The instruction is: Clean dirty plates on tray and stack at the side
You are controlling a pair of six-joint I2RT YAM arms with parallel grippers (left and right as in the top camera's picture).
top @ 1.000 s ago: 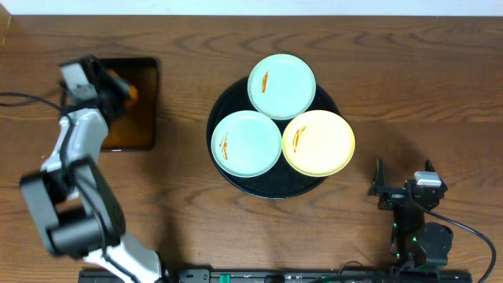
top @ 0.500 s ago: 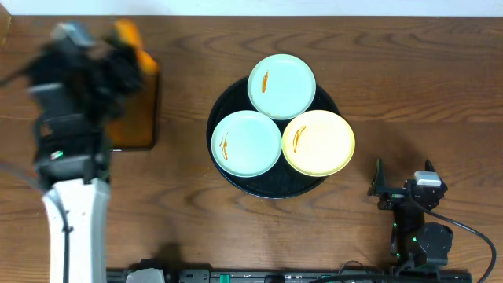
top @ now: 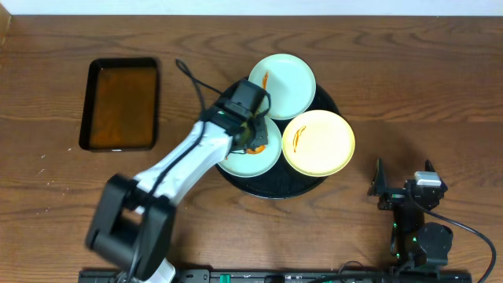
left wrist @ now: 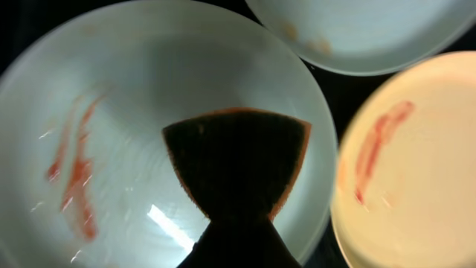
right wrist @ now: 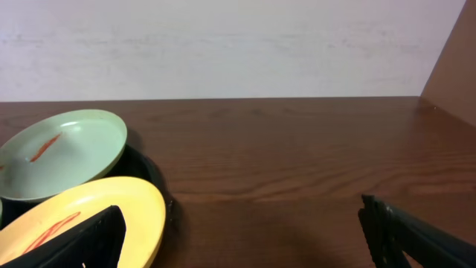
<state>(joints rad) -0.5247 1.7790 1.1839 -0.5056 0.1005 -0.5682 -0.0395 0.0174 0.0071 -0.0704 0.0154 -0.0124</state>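
The round black tray (top: 271,185) holds three plates: a pale blue-green one at the back (top: 287,82), a pale yellow one at the right (top: 318,141), and a blue-green one at the front left (top: 234,163). All carry orange streaks. My left gripper (top: 253,140) is over the front-left plate, shut on an orange sponge (left wrist: 236,160). The sponge lies over the middle of that plate (left wrist: 126,112), right of its streaks; contact cannot be told. My right gripper (top: 402,182) is held open well above the table to the right of the tray, with nothing in it (right wrist: 245,246).
A small rectangular black tray of brown liquid (top: 119,104) sits at the far left. Bare wooden table lies right of the round tray (right wrist: 152,175). A pale wall runs along the table's far edge in the right wrist view.
My left arm has swung from the rectangular tray at the left to over the front-left plate, carrying the orange sponge. The right arm has not moved.
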